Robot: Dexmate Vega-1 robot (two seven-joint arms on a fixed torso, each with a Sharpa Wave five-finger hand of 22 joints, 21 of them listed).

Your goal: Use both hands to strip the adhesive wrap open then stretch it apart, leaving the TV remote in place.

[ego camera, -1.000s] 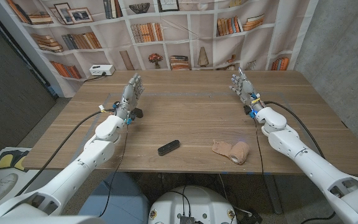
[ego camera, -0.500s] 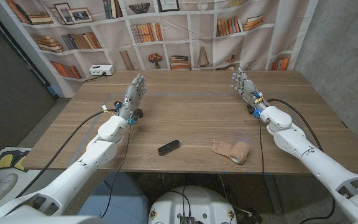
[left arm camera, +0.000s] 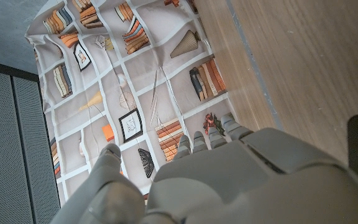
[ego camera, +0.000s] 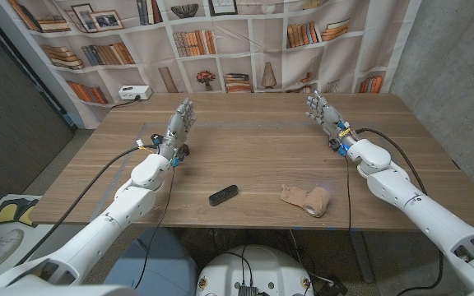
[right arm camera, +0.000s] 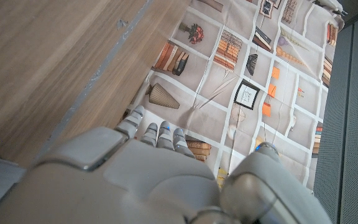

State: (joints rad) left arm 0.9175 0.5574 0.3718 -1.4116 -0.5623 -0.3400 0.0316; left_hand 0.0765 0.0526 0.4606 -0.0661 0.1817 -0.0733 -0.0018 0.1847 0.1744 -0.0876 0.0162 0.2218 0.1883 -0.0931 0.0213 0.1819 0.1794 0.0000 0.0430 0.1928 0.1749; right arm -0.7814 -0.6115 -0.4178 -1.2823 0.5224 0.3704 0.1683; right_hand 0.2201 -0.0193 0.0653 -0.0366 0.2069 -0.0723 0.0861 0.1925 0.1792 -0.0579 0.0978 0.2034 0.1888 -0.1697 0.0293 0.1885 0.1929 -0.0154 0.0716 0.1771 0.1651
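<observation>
Near table [ego camera: 253,148] front edge at 6 o'clock, tan wrap [ego camera: 307,199] lying loose, black remote [ego camera: 223,195] just at its 9 o'clock, apart, left hand [ego camera: 177,126] at 10 o'clock, right hand [ego camera: 322,112] at 2 o'clock, both raised, fingers slightly spread, holding nothing.

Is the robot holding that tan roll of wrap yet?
No. The tan wrap lies untouched near the table's front edge, while both hands hover farther back.

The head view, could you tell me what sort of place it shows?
Likely a robot test room: a wooden table before a bookshelf-printed curtain, with bare grey walls beside it.
</observation>
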